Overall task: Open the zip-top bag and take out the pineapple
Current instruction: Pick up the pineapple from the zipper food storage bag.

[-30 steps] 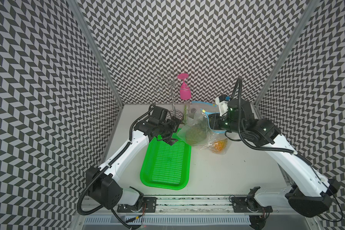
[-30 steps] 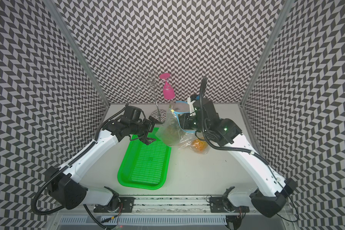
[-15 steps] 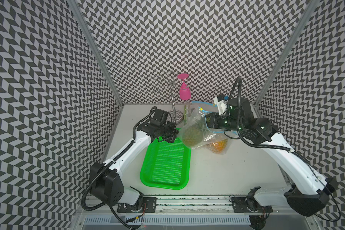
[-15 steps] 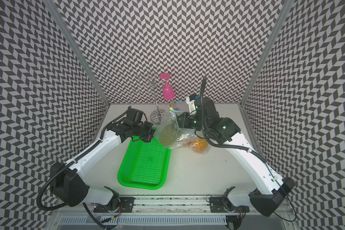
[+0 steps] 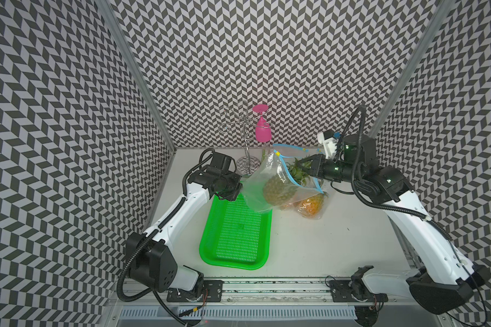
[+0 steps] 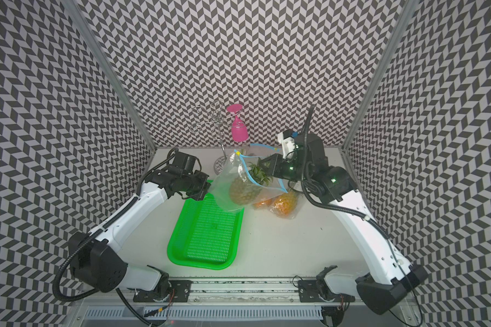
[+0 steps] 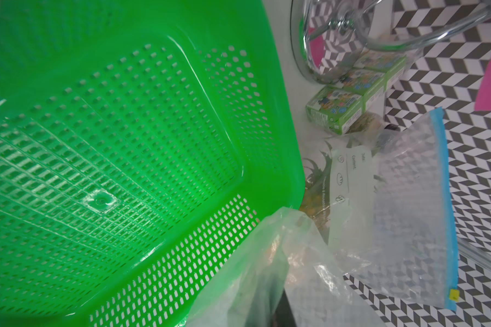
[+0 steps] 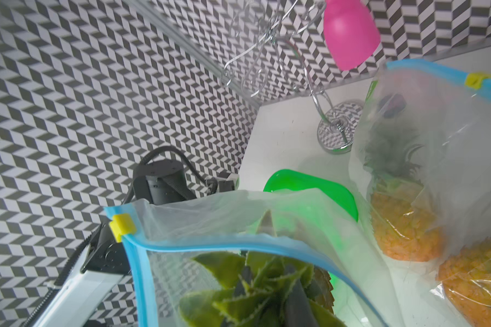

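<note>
Chevron-walled booth, white counter: the zip-top bag hangs open-mouthed over the far end of the green basket, pineapple inside. Left fingers seem clenched on its lower corner (plastic bunches there); right fingers reach into the mouth, grasping the crown leaves.

The whole table is seen from high up in front in both top views, facing down to the back wall. The green basket is seen very near in the left wrist view, the bag in the right one. The basket is shared by all.
</note>
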You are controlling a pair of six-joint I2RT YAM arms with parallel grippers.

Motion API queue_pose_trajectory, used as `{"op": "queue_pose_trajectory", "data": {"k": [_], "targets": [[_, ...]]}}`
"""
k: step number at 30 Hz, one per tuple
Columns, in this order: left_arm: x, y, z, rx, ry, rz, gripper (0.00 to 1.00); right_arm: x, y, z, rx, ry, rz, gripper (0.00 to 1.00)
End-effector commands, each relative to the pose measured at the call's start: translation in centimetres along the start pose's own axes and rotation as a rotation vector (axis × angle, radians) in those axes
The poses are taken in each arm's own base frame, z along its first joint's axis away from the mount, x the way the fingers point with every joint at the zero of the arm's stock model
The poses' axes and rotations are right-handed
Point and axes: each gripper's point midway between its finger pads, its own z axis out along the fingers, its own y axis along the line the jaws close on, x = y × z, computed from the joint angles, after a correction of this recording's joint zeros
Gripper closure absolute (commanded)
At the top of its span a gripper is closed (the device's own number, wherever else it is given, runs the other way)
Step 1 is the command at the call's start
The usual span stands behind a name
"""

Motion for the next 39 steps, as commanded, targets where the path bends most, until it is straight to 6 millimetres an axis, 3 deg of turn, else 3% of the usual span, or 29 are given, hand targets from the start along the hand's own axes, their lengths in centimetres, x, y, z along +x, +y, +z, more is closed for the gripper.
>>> {"op": "queue_pose_trajectory", "data": {"k": [1,11,18,23,26,29,34,36,39], "targets": [[-3.0,0.3,-1.9,-0.046,-0.154,0.043,1.0,-4.6,5.2,-3.8,-0.195,-0.169,-0.04,1.0],[-6.7,2.7,-1.3,-0.143,-0.274,0.059,1.0,-9.0,6.7,-7.9,-0.327,-0.3,0.052,1.0],[-8.9,2.1,-2.9,-0.14,-0.361,0.064,1.0,-11.4,5.7,-11.1,-0.305,-0.393,0.056,1.0],[-9.1,0.8,-3.3,-0.106,-0.356,0.061,1.0,-11.5,5.6,-11.6,-0.325,-0.405,0.061,1.0],[-8.7,-1.7,-4.2,-0.014,-0.343,0.062,1.0,-11.7,4.3,-12.0,-0.241,-0.427,0.038,1.0],[-7.4,-5.7,-6.0,0.132,-0.306,0.082,1.0,-10.6,1.2,-11.5,-0.066,-0.411,0.002,1.0],[-2.3,-13.0,-10.7,0.416,-0.207,0.159,1.0,-7.6,-3.1,-9.6,0.143,-0.333,-0.106,1.0],[-0.7,-15.6,-13.5,0.527,-0.212,0.212,1.0,-6.2,-2.9,-7.8,0.177,-0.281,-0.163,1.0],[0.9,-19.0,-18.2,0.716,-0.228,0.301,1.0,-3.5,-0.9,-4.3,0.181,-0.231,-0.253,1.0]]}}
